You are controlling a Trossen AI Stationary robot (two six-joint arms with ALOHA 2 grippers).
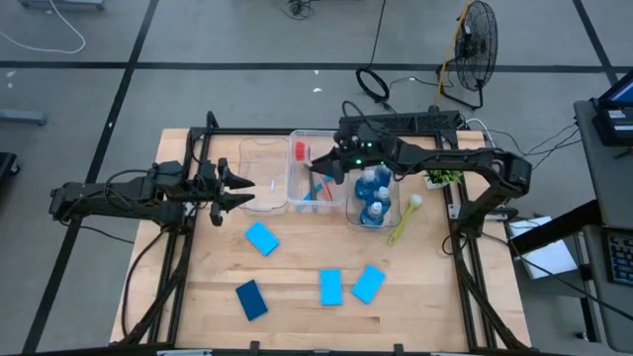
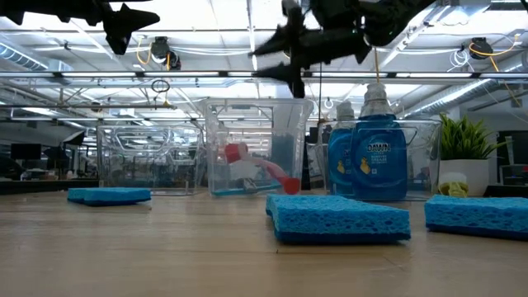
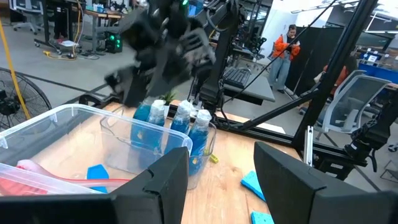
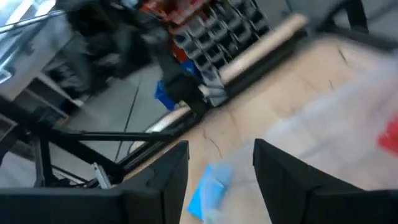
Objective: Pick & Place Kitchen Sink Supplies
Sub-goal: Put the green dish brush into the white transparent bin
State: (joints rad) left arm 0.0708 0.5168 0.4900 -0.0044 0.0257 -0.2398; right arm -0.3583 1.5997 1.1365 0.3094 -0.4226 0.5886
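My right gripper [image 1: 318, 164] hovers open and holding nothing above the middle clear bin [image 1: 297, 188], where a red brush [image 2: 260, 169] and a blue brush [image 1: 318, 190] lie. The neighbouring bin [image 1: 353, 213] holds blue bottles [image 1: 374, 190] standing upright. A yellow-green brush [image 1: 405, 219] lies on the table right of that bin. Several blue sponges lie flat on the wood, among them one [image 1: 261, 237] near the bins and a darker one [image 1: 251, 300] toward the near edge. My left gripper [image 1: 240, 188] waits open and level, high over the leftmost bin [image 1: 262, 168].
A small potted plant [image 1: 442, 176] stands by the right arm's base. The three bins line the far middle of the table. Black frame rails [image 1: 188, 227] run down both sides. Bare wood lies between the sponges and the near edge. A person [image 3: 286, 53] stands in the room beyond.
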